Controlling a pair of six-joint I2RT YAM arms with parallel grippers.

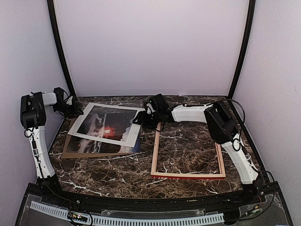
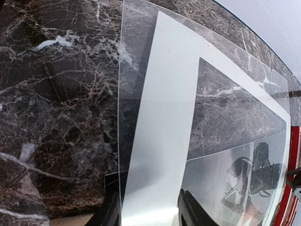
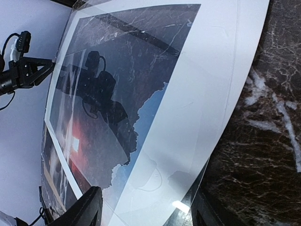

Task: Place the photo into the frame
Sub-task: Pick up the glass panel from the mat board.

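The photo [image 1: 111, 128], dark with a red-orange glow, lies at the table's left under a white mat [image 1: 135, 125] and a clear pane, which sit askew over it. The empty frame [image 1: 187, 175] lies flat to the right, with marble showing through it. My left gripper [image 1: 72, 109] is at the mat's far left corner. In the left wrist view its jaws [image 2: 150, 214] stand apart with the mat border [image 2: 164, 117] and the pane's edge [image 2: 134, 70] between them. My right gripper [image 1: 144, 117] is at the mat's right edge, its jaws [image 3: 146, 212] partly closed around the mat's border [image 3: 202, 94] beside the photo [image 3: 146, 113].
A brown cardboard backing board [image 1: 69, 151] lies under the photo and juts out at its near left. Pale walls and black corner posts close in the back and sides of the marble table [image 1: 117, 174].
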